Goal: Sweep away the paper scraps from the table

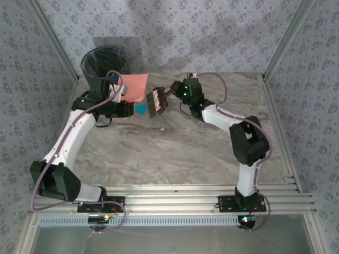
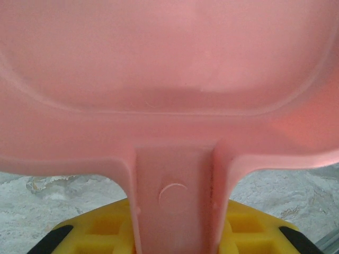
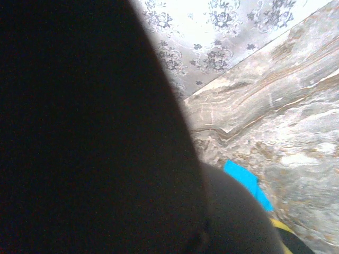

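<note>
A pink dustpan (image 1: 135, 85) is tilted over the far left of the table (image 1: 180, 148). My left gripper (image 1: 125, 100) is shut on its handle. In the left wrist view that handle (image 2: 175, 201) runs between my yellow fingers (image 2: 100, 227), and the left gripper (image 2: 177, 228) is closed around it. One teal paper scrap (image 1: 141, 109) lies on the table just below the pan. My right gripper (image 1: 172, 93) is shut on a small brush (image 1: 157, 102) right of the scrap. In the right wrist view the dark brush (image 3: 95, 137) blocks most of the picture, with the teal scrap (image 3: 244, 181) beside it.
A black bin (image 1: 105, 64) lined with a bag stands at the far left corner, behind the dustpan. Aluminium rails (image 1: 278, 121) edge the table, and patterned walls (image 1: 180, 32) close it in. Bare marble (image 1: 175, 153) stretches across the middle and near side.
</note>
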